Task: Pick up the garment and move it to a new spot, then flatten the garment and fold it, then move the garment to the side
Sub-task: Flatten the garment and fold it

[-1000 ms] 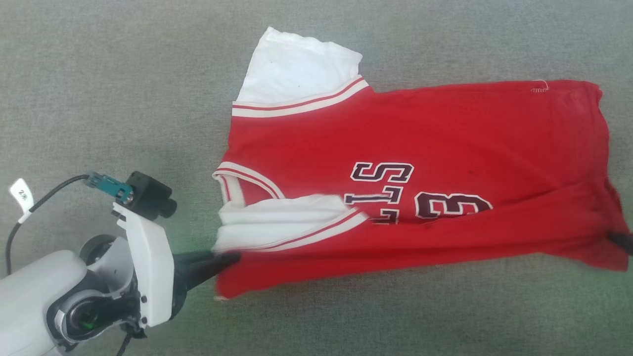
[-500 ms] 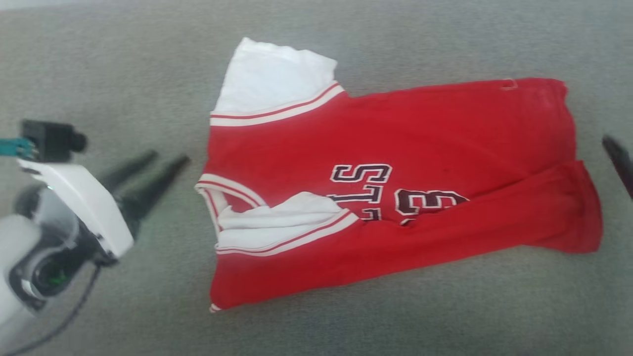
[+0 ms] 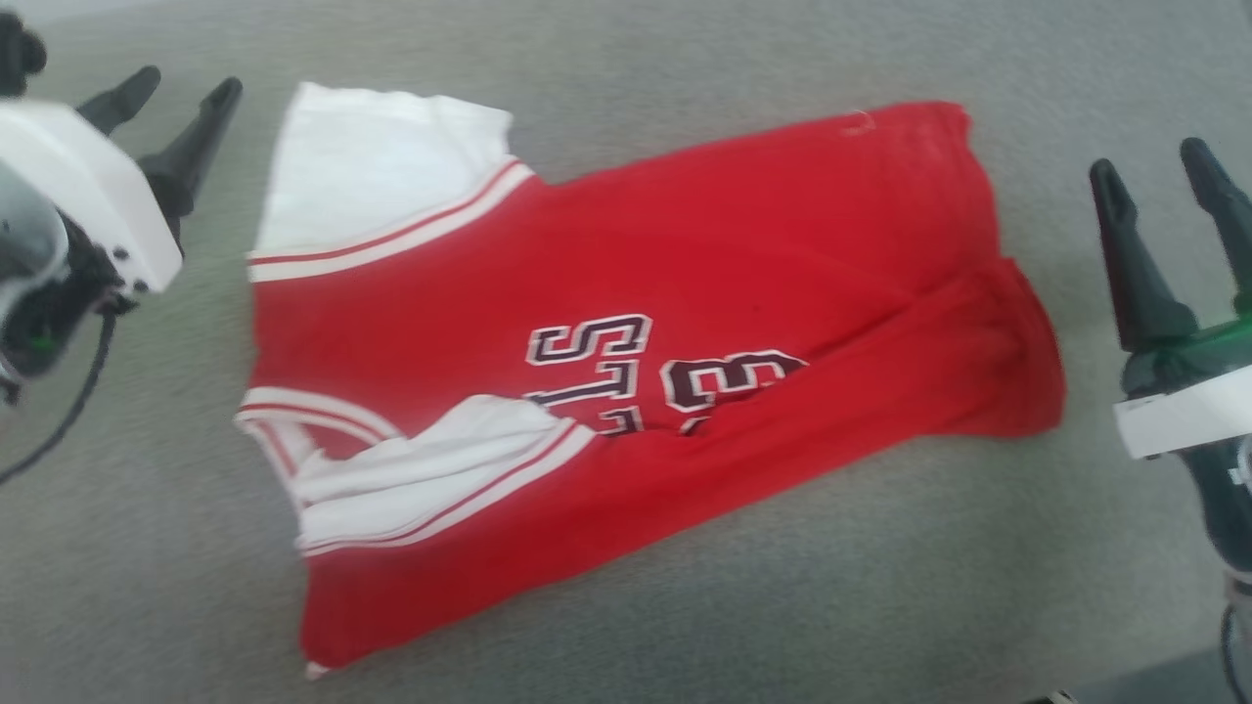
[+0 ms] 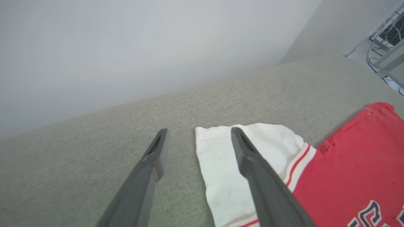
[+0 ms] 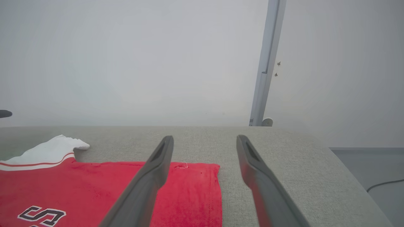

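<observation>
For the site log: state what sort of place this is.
Likely an indoor lab or test room: a grey fabric-covered surface, a bare pale wall, and loose cables beyond it.

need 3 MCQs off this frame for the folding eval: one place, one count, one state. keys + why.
1. Which part of the garment lies nearest the left gripper?
A. its hem
B. the far white sleeve
C. the chest letters

2. How many white sleeves show in the head view?
A. one
B. two
C. three

3. How do the left gripper and the right gripper stand?
A. both shut on the cloth
B. left shut, right open
C. both open, holding nothing

Key:
1 B, the left fingers point along that sleeve's edge.
2 B, one lies spread flat and the folded sleeve lies on the chest.
3 C, each pair of fingers is spread apart, off the cloth.
</observation>
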`<state>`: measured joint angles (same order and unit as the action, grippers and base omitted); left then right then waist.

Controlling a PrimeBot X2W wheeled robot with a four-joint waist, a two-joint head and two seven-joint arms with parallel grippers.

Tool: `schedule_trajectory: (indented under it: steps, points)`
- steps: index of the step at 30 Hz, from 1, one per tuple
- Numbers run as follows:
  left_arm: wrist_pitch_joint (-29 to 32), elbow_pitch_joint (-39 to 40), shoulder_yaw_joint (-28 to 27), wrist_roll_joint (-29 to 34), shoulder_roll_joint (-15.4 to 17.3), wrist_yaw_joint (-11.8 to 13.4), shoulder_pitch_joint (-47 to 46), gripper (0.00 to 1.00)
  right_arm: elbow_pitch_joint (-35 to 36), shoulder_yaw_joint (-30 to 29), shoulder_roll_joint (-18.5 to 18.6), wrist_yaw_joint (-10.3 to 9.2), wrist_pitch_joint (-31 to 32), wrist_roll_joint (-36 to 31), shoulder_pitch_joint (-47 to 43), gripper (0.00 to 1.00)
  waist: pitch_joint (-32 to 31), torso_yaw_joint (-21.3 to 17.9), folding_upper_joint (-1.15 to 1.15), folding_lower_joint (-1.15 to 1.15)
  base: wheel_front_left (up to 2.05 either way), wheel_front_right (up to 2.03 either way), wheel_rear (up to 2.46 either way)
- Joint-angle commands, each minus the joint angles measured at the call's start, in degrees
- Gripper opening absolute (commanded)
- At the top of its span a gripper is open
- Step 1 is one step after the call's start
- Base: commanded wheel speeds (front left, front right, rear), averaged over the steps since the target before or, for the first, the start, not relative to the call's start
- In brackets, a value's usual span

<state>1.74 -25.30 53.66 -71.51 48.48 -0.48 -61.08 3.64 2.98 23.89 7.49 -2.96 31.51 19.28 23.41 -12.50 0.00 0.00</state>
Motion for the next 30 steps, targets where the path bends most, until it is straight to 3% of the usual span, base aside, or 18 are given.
schedule_trajectory:
  steps: [1, 6, 12, 18, 19, 20, 21, 22, 23, 26, 30]
  points:
    - [2.7, -2.0, 0.7, 0.3, -0.6, -0.7, -2.0, 1.0, -0.1, 0.3, -0.7, 0.0, -1.2, -0.4, 0.7, 1.0, 1.5, -2.4, 0.0, 0.0, 0.0, 0.0, 0.0]
    - [17.7, -9.9, 4.1, -0.8, -2.0, -3.5, -8.5, 1.0, -1.1, 2.6, -1.7, 0.0, -2.0, -0.2, 0.2, 1.0, 2.8, -5.3, 0.0, 0.0, 0.0, 0.0, 0.0]
    - [33.4, -17.5, 5.0, -4.7, -4.4, -4.4, -14.7, 1.0, -1.4, 5.6, -1.9, 0.0, -1.3, 0.4, 1.5, 1.0, 5.1, -8.3, 0.0, 0.0, 0.0, 0.0, 0.0]
    - [42.0, -21.0, 7.6, -3.7, -5.4, -5.1, -17.8, 1.0, -1.6, 6.5, -1.2, 0.0, -0.6, 0.7, 2.3, 1.0, 6.6, -9.1, 0.0, 0.0, 0.0, 0.0, 0.0]
    - [42.3, -21.4, 7.9, -3.7, -5.6, -5.2, -18.0, 0.78, -1.5, 6.7, -1.0, 0.0, -0.4, 0.8, 2.4, 1.0, 6.8, -9.0, 0.0, 0.0, 0.0, 0.0, 0.0]
    - [42.7, -21.7, 8.0, -4.0, -6.0, -5.4, -18.0, 0.48, -1.4, 6.7, -0.8, 0.0, -0.2, 0.8, 2.6, 1.0, 6.9, -8.8, 0.0, 0.0, 0.0, 0.0, 0.0]
    - [43.2, -21.9, 7.9, -4.5, -6.5, -5.7, -18.0, 0.33, -1.3, 6.8, -0.7, 0.0, 0.1, 0.8, 2.9, 1.0, 7.1, -8.6, 0.0, 0.0, 0.0, 0.0, 0.0]
    - [43.4, -22.0, 7.8, -4.9, -7.0, -5.9, -18.0, 0.06, -1.3, 7.0, -0.4, 0.0, 0.6, 1.1, 3.2, 1.0, 7.2, -8.2, 0.0, 0.0, 0.0, 0.0, 0.0]
    - [43.4, -22.0, 7.7, -5.4, -7.5, -6.1, -17.9, 0.0, -1.1, 7.4, 0.0, 0.0, 1.2, 1.2, 3.8, 1.0, 7.4, -7.9, 0.0, 0.0, 0.0, 0.0, 0.0]
    - [43.3, -22.0, 7.4, -5.8, -8.1, -6.4, -17.9, 0.0, -1.2, 8.5, 0.9, 0.0, 3.4, 2.0, 5.2, 1.0, 7.7, -7.3, 0.0, 0.0, 0.0, 0.0, 0.0]
    - [42.3, -21.1, 7.2, -6.0, -9.3, -6.8, -18.8, 0.0, -2.6, 12.6, 4.0, 0.0, 12.5, 5.2, 10.7, 1.0, 8.6, -5.6, 0.0, 0.0, 0.0, 0.0, 0.0]
